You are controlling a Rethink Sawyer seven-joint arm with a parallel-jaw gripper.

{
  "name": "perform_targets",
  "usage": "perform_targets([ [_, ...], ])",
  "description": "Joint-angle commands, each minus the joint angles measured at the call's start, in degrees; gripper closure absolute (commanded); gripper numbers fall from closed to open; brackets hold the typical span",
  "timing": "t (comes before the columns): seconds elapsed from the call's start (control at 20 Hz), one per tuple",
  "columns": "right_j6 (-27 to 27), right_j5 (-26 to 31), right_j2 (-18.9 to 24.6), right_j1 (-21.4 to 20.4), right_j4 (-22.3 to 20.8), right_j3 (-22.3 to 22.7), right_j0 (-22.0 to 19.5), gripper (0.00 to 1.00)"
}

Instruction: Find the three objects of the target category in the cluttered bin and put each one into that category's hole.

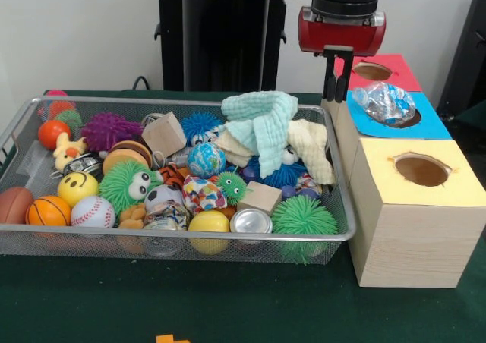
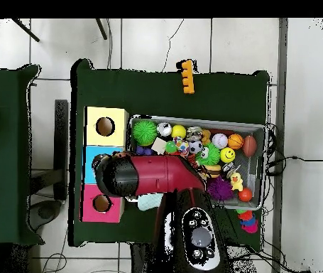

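The crushed plastic bottle (image 1: 386, 102) lies across the blue box's hole (image 1: 406, 118), not yet dropped in. The gripper (image 1: 337, 73) hangs just beside it on the bin (image 1: 343, 233) side, its fingers close together and gripping nothing. The bottle's long axis runs roughly level.

The red and black arm (image 2: 157, 178) reaches out level from its base, wrist turned straight down. Its gripper (image 1: 338, 81) hangs upright from the red wrist housing, its dark fingers (image 1: 343, 76) drawn close together, holding nothing.
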Motion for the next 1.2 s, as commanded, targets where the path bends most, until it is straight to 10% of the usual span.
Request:
perform_targets([
  [0.05, -2.30, 2.46, 5.38, 0.72, -1.83, 2.29, -1.07, 1.00],
  [1.2, -1.68, 4.76, 4.96, 3.45, -0.90, -1.65, 1.16, 1.00],
])
